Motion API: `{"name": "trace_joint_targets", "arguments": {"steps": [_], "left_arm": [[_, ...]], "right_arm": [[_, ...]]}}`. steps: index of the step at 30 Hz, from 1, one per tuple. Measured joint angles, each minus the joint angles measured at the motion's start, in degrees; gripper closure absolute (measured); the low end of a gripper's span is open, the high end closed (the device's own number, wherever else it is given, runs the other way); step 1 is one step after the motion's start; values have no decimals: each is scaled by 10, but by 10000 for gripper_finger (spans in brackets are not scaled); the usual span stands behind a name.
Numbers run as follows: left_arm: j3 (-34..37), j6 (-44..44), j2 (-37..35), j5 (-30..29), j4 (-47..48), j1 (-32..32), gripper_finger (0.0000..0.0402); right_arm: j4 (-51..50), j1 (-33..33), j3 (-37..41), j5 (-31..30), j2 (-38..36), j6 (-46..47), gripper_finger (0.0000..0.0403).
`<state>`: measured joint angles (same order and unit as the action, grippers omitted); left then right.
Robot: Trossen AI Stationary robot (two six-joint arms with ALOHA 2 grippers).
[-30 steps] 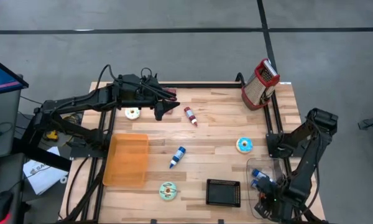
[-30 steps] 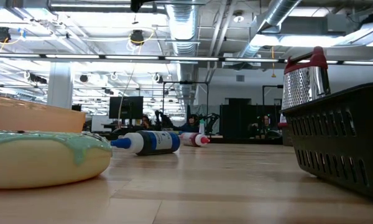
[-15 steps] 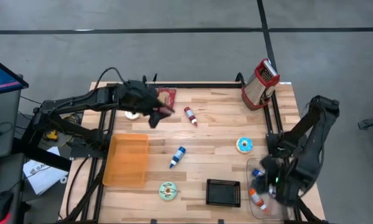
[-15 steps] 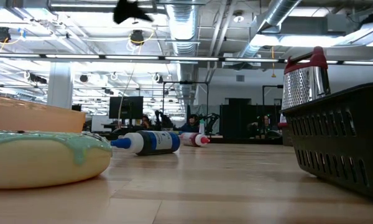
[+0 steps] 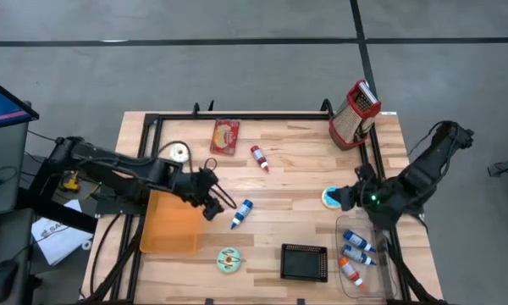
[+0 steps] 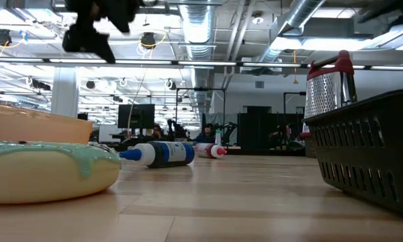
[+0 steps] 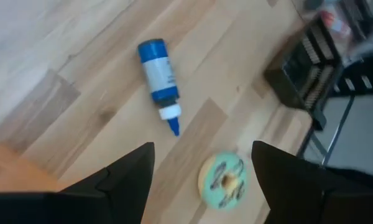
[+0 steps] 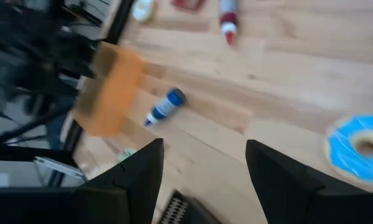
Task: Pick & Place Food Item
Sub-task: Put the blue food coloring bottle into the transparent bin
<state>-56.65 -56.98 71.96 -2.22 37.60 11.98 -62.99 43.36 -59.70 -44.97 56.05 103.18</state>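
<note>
Apparently the food item in hand is a doughnut: the blue-iced doughnut (image 5: 333,197) lies flat on the counter (image 5: 288,161) near its right edge, just beside the right claw (image 5: 342,198), which hovers with its jaws wide and nothing in them. It looks light and rigid, probably a glossy toy, so it may slip; a pinch across the ring, one finger in the hole, seems safest. A green-iced doughnut (image 5: 229,260) rests near the front edge, and a white-iced one (image 5: 179,152) at the back left.

The left claw (image 5: 213,203) hangs over the counter between the orange tray (image 5: 171,222) and the blue bottle (image 5: 241,213), jaws wide, empty. The tray appears to hold nothing, though the arm hides part of it. A black basket (image 5: 305,262) at the front also looks empty. A clear bin (image 5: 361,254) on the counter's right front corner holds several small bottles. Farther back lie a red bottle (image 5: 259,157), a red packet (image 5: 225,136) and a grater (image 5: 354,114).
</note>
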Motion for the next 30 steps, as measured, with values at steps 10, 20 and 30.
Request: {"name": "trace_joint_targets", "arguments": {"steps": [10, 20, 30], "left_arm": [[-16, 30, 170, 26, -106, -2, 117], [-25, 22, 280, 16, -111, -12, 116], [-26, 10, 322, 18, -143, -17, 118]], "right_arm": [[129, -79, 0, 63, -80, -181, 183], [140, -79, 0, 64, -139, -228, 183], [143, -79, 0, 63, -145, -243, 183]]}}
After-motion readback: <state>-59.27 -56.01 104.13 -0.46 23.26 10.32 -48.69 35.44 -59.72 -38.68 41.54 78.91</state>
